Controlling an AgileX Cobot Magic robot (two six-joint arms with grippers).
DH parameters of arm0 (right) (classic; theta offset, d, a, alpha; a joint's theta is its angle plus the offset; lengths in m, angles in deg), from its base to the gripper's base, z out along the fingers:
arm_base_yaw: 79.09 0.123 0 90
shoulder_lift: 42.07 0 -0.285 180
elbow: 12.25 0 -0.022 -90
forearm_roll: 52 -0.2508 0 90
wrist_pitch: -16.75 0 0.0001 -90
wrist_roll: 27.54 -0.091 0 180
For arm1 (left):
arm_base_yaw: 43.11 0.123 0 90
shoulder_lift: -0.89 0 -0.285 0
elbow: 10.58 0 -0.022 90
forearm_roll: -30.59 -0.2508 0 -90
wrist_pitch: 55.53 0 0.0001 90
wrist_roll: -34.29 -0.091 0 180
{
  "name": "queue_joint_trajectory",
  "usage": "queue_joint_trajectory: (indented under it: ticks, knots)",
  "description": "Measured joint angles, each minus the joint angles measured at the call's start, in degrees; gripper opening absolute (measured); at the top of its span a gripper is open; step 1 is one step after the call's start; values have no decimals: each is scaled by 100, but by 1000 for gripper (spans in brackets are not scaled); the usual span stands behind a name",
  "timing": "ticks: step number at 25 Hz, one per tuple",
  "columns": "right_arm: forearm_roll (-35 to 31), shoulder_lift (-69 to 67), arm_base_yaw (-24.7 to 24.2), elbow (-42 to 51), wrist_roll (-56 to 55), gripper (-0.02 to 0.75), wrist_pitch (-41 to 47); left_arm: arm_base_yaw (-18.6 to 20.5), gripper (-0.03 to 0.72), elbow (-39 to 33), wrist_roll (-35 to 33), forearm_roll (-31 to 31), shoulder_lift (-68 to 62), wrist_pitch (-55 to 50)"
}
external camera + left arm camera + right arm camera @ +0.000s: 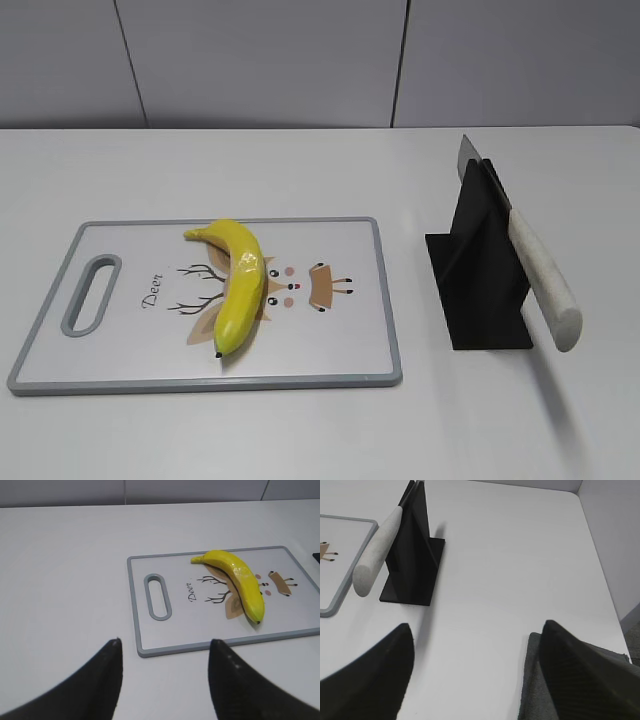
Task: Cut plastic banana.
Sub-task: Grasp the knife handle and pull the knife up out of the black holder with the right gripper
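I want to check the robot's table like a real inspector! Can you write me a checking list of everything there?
Surface: white table, bare around the board.
Job's things: plastic banana lies uncut on the cutting board; knife rests in the black stand, handle sticking out.
Clutter: dark grey cloth to the right of the stand.
Grippers: left gripper open, empty, short of the board; right gripper open, empty, near the stand.
Cables: nothing seen.
Surroundings: grey wall panels behind.

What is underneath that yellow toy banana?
The glossy yellow plastic banana lies on a white, grey-rimmed cutting board, across a printed cartoon deer. Antlers and face show beside it; the drawing's part beneath the banana is hidden.
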Motion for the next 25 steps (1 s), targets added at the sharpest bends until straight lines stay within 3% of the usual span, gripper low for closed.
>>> queue_joint_trajectory:
  ticks: [15,25]
  knots:
    - [21,-93,0,-33,0,591,86,0,514,0,0,0,0,0]
    - [26,-1883,0,-554,-124,591,1210,0,510,0,0,0,0,0]
